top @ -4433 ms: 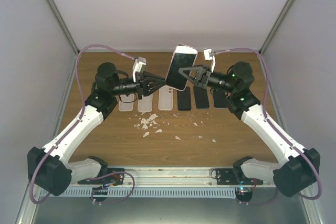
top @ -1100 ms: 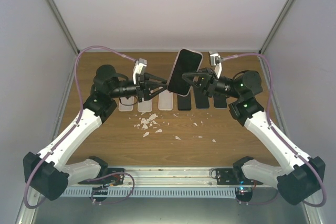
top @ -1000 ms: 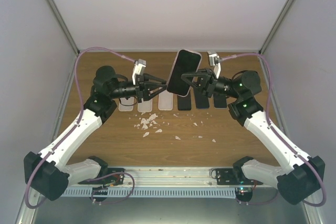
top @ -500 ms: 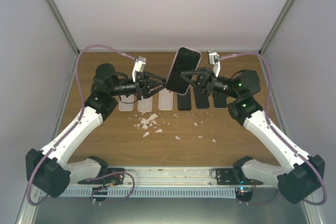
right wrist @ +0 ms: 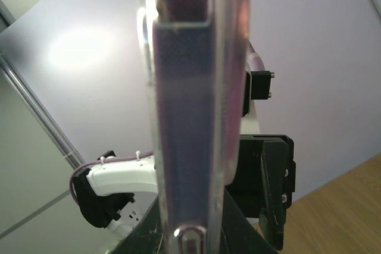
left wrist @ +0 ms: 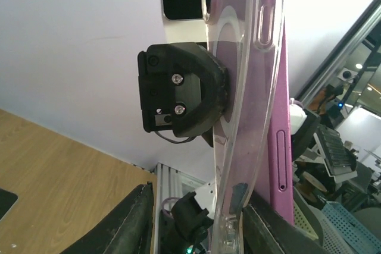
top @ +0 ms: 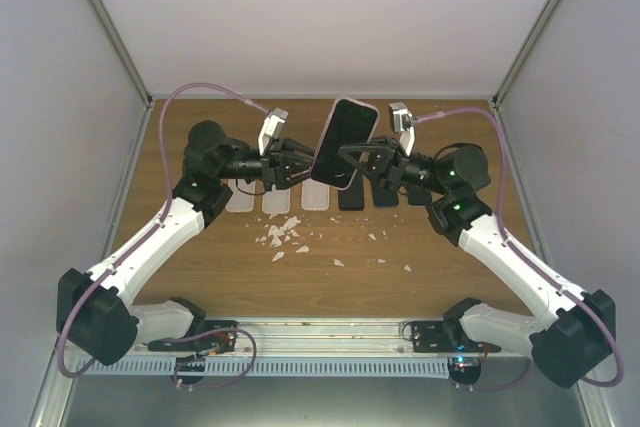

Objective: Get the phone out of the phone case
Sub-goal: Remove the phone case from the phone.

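A pink phone (top: 343, 143) in a clear case is held upright in the air over the back of the table. My right gripper (top: 352, 161) is shut on it from the right; in the right wrist view (right wrist: 190, 233) the phone (right wrist: 184, 87) shows edge-on between the fingers. My left gripper (top: 304, 163) is at the phone's left edge. In the left wrist view the clear case (left wrist: 238, 87) bows away from the pink phone (left wrist: 284, 117). Its lower edge sits between my left gripper's (left wrist: 199, 206) spread fingers, against the right one.
On the wooden table (top: 200, 267), a row lies under the arms: clear cases (top: 240, 200) on the left and dark phones (top: 385, 197) on the right. White scraps (top: 283, 233) are scattered in front. Grey walls close in the back and sides.
Both grippers and the phone have shifted slightly higher. The left arm has reached further in, and its gripper sits closer to the phone's left edge.
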Robot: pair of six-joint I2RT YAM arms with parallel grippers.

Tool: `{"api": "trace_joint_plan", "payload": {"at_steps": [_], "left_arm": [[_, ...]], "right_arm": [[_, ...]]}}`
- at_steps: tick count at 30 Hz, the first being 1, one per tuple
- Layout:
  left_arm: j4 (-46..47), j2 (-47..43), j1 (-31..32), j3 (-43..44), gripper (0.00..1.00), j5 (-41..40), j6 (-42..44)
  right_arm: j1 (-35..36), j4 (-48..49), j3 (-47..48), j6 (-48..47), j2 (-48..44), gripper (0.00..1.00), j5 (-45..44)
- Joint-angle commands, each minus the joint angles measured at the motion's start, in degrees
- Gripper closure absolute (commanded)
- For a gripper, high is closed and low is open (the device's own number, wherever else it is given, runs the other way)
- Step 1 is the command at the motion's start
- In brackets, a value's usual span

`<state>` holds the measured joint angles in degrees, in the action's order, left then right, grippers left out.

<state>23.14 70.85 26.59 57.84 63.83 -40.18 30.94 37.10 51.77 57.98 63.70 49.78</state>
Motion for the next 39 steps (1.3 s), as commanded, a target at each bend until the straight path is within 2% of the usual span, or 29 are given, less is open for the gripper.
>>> {"api": "trace_joint_plan", "payload": {"at_steps": [1, 9, 16, 27, 28, 32, 39], "left_arm": [[5.6, 3.1, 1.6, -1.1, 0.63, -6.7, -4.9], [11.1, 2.2, 2.4, -2.8, 0.64, -4.4, -8.4], [10.6, 1.3, 2.2, -5.0, 0.72, -4.1, -9.9], [9.2, -1.4, 0.5, -9.1, 1.0, -5.2, -12.0], [8.4, -1.6, 0.0, -9.3, 1.0, -5.5, -12.3], [8.7, -1.7, -2.1, -11.1, 1.0, -5.8, -15.2], [9.3, -0.7, -4.0, -12.8, 1.0, -6.0, -19.0]], "right_arm": [[6.7, 4.8, -0.6, 3.2, 0.4, 0.99, 12.5], [6.8, 3.1, -3.5, 5.1, 0.5, 1.0, 10.7], [2.9, 1.0, -3.4, 5.2, 1.3, 1.0, 11.0], [-3.0, -3.9, -0.4, 3.0, 4.8, 0.96, 14.7], [-3.4, -5.0, 0.2, 2.1, 5.2, 0.92, 15.1], [-6.2, -12.7, 4.0, -4.7, 6.5, 0.6, 16.5], [-12.1, -29.3, 10.2, -22.2, 5.9, 0.27, 11.5]]}}
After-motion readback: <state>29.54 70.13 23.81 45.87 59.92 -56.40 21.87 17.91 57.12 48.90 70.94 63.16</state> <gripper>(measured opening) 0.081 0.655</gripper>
